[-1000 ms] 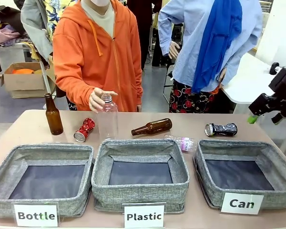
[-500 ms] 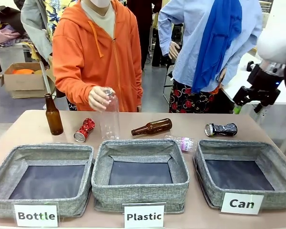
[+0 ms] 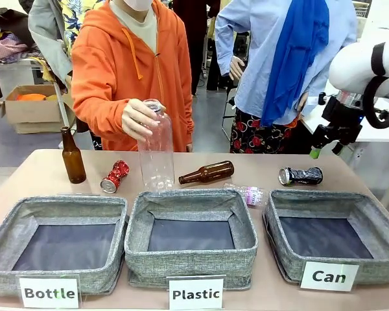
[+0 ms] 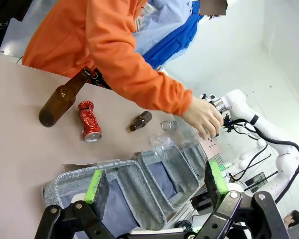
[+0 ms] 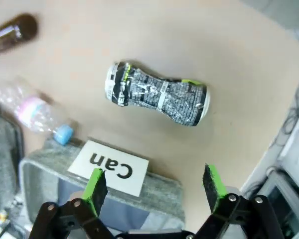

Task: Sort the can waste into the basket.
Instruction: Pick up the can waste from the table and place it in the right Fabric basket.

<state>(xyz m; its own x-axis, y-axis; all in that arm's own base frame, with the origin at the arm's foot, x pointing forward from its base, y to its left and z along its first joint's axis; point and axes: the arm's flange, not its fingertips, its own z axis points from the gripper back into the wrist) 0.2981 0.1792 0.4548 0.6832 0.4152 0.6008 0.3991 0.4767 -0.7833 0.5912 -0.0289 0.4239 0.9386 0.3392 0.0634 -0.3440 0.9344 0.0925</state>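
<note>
You see the black can (image 5: 157,101) lying on its side on the table (image 5: 199,40), dented in the middle; your right gripper (image 5: 154,181) hangs over it with jaws wide apart, nothing between the green pads (image 5: 95,185); nearer to you is the basket (image 5: 162,191) with its label (image 5: 109,167) "Can"; a crushed plastic bottle (image 5: 35,112) lies just beside the basket; a brown bottle (image 5: 12,31) is at the picture's corner.

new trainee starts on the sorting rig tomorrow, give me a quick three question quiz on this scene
1. True or false: the black-silver can already lies inside the Can basket.
2. The person's hand grips the clear plastic bottle at its: A) base B) top C) middle
3. Fill in: the right gripper has its jaws ___.

Key: 1 false, it lies on the table behind the basket; 2 B; 3 open.
</note>
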